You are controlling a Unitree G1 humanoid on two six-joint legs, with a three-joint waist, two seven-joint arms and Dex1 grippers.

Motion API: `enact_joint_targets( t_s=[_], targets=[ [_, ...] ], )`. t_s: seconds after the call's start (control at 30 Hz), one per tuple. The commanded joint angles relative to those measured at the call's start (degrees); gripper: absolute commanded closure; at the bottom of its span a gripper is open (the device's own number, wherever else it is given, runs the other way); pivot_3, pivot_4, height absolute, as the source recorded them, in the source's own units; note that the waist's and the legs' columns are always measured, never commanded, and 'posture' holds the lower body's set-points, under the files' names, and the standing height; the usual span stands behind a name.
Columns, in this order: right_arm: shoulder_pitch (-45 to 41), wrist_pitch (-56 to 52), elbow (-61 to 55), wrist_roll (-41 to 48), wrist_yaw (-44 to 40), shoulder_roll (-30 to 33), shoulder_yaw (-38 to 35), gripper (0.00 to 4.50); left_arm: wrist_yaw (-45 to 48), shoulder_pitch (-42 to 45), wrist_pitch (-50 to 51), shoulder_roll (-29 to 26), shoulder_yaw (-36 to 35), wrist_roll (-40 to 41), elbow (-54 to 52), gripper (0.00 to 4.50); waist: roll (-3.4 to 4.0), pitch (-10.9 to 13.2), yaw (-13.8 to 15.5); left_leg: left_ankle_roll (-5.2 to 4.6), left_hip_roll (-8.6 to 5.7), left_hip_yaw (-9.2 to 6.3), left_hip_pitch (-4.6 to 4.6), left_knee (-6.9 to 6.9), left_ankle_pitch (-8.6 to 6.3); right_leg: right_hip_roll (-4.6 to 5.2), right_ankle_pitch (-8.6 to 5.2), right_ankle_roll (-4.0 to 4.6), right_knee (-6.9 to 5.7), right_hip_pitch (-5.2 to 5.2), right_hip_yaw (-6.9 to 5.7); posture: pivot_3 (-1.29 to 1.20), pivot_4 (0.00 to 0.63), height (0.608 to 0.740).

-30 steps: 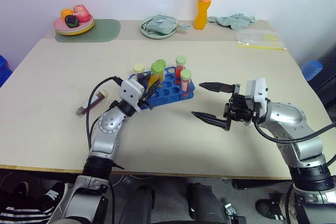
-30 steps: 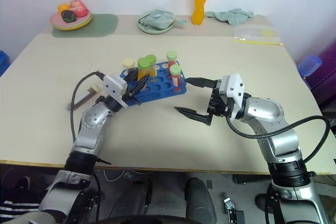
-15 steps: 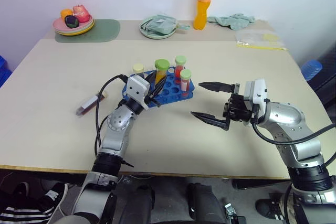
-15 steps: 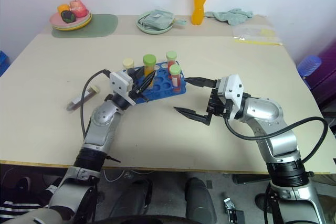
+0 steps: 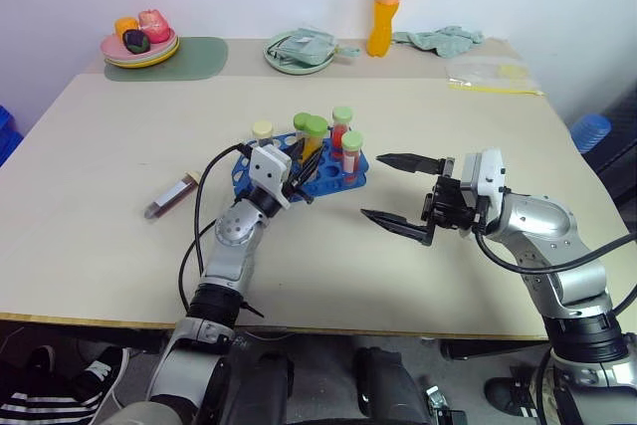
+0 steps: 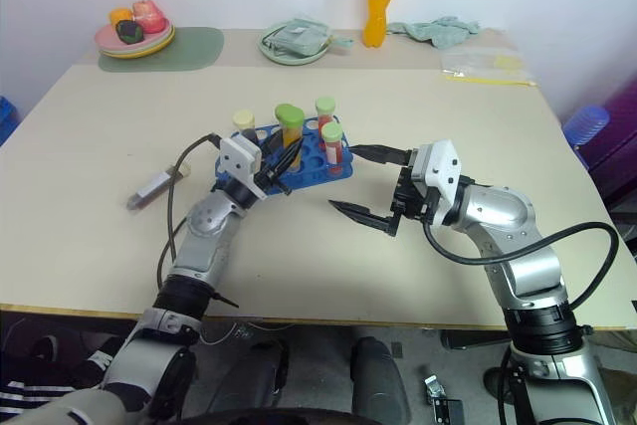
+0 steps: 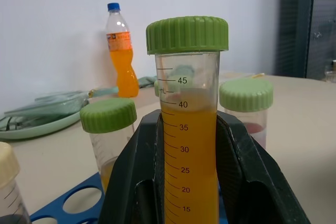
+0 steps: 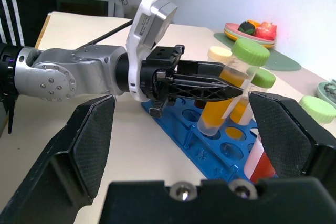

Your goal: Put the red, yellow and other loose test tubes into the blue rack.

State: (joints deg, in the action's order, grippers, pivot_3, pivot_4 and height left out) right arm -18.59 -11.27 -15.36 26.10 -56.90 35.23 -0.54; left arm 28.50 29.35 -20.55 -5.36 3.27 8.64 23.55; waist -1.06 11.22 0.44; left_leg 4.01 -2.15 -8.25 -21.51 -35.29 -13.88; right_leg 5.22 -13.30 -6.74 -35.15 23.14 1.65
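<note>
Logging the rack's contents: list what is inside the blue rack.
The blue rack holds a cream-capped tube, two green-capped red tubes and a green-capped yellow one. The left pincer holds another yellow tube over it. The tube bottoms are hidden.

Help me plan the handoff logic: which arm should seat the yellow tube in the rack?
Left. The left gripper is shut on the yellow tube, holding it tilted just above the blue rack. The right gripper hangs open and empty beside the rack.
</note>
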Motion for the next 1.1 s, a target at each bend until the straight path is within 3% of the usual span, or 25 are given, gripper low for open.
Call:
enact_joint_targets(
  t_s=[0.03, 0.47, 0.53, 0.57, 0.6, 0.63, 0.7, 0.73, 0.83, 0.93, 1.1],
  targets=[
    [-1.06, 1.27, -1.29, 0.29, 0.43, -0.34, -0.9, 0.0, 0.63, 0.01, -0.99, 0.69, -0.31, 0.64, 0.69, 3.74, 0.0, 0.0, 0.01, 0.0, 0.0, 0.0, 0.0, 0.0, 0.0, 0.0, 0.0, 0.0, 0.0, 0.0, 0.0, 0.0, 0.15, 0.74],
    [-1.32, 1.45, -1.14, -0.31, 0.82, -0.62, -0.72, 0.0, 1.08, -0.28, -0.97, 1.01, -0.95, 0.86, 1.58, 3.74, 0.0, 0.0, -0.03, 0.0, 0.0, 0.0, 0.0, 0.0, 0.0, 0.0, 0.0, 0.0, 0.0, -0.01, 0.0, 0.0, 0.15, 0.74],
    [-1.37, 1.77, -0.98, -0.61, 0.75, -0.67, -0.53, 0.0, 3.48, -0.78, 1.61, 0.61, -1.83, 4.11, -0.09, 2.69, 0.0, 0.0, -0.09, 0.0, 0.0, 0.0, 0.0, 0.0, 0.0, 0.0, 0.0, 0.0, 0.0, -0.01, 0.0, 0.0, 0.15, 0.74],
    [-1.42, 1.88, -0.84, -0.7, 0.72, -0.69, -0.5, 0.0, 4.63, -1.05, 2.23, 0.57, -2.08, 5.46, -0.91, 2.45, 0.0, 0.0, -0.18, 0.0, 0.0, 0.0, 0.0, 0.0, 0.0, 0.0, 0.0, 0.0, 0.0, -0.01, 0.0, 0.0, 0.15, 0.74],
    [-1.53, 1.92, -0.67, -0.76, 0.67, -0.73, -0.47, 0.0, 4.14, -1.23, 2.07, 0.42, -2.34, 5.27, -1.42, 1.72, 0.0, 0.0, -0.2, 0.0, 0.0, 0.0, 0.0, 0.0, 0.0, -0.01, 0.0, 0.0, 0.0, -0.01, 0.0, 0.0, 0.15, 0.74],
    [-1.64, 1.95, -0.5, -0.82, 0.63, -0.78, -0.45, 0.0, 3.25, -1.33, 1.86, 0.3, -2.63, 4.71, -1.76, 1.38, 0.0, 0.0, -0.26, 0.0, 0.0, 0.0, 0.01, 0.0, 0.0, -0.01, 0.0, 0.0, -0.01, 0.0, 0.0, 0.0, 0.15, 0.74],
    [-1.94, 2.12, -0.04, -0.98, 0.5, -0.86, -0.34, 0.0, 3.65, -1.89, 2.86, -0.26, -2.66, 4.87, -3.61, 0.25, 0.0, 0.0, -0.27, 0.0, 0.0, -0.01, 0.01, 0.0, 0.0, 0.0, 0.0, 0.0, -0.01, 0.0, 0.0, 0.0, 0.15, 0.74],
    [-2.07, 2.2, 0.16, -1.03, 0.44, -0.89, -0.27, 0.0, 3.68, -2.4, 3.85, -0.82, -2.52, 4.7, -4.92, 0.05, 0.0, 0.0, -0.28, 0.0, 0.0, -0.01, 0.01, 0.0, 0.0, -0.01, 0.0, 0.0, -0.01, 0.0, 0.0, 0.0, 0.15, 0.74],
    [-2.28, 2.53, 0.59, -1.16, 0.2, -0.88, -0.09, 0.0, 3.99, -4.23, 10.93, -3.25, -1.5, 4.85, -10.76, 0.05, 0.0, 0.0, -0.55, 0.0, 0.0, -0.01, 0.01, 0.01, 0.0, -0.01, 0.0, 0.0, -0.01, 0.0, 0.0, 0.0, 0.15, 0.74],
    [-2.23, 2.78, 0.9, -1.11, -0.18, -0.77, 0.02, 0.0, 0.92, -8.02, 25.41, -7.65, -2.01, 5.91, -26.26, 0.05, -0.01, 0.0, -1.37, 0.0, 0.01, -0.03, 0.0, 0.03, 0.0, -0.01, -0.01, -0.02, -0.02, 0.0, 0.0, 0.0, 0.15, 0.74],
    [-2.51, 3.72, 2.35, -1.18, -1.15, -0.74, 0.2, 0.0, 2.24, -16.03, 48.96, -20.05, -5.75, 13.51, -47.82, 0.05, 0.02, 0.01, -1.71, 0.0, 0.05, -0.03, 0.06, 0.08, -0.01, -0.04, -0.03, -0.03, -0.13, 0.04, 0.01, 0.0, 0.15, 0.74]
  ],
)
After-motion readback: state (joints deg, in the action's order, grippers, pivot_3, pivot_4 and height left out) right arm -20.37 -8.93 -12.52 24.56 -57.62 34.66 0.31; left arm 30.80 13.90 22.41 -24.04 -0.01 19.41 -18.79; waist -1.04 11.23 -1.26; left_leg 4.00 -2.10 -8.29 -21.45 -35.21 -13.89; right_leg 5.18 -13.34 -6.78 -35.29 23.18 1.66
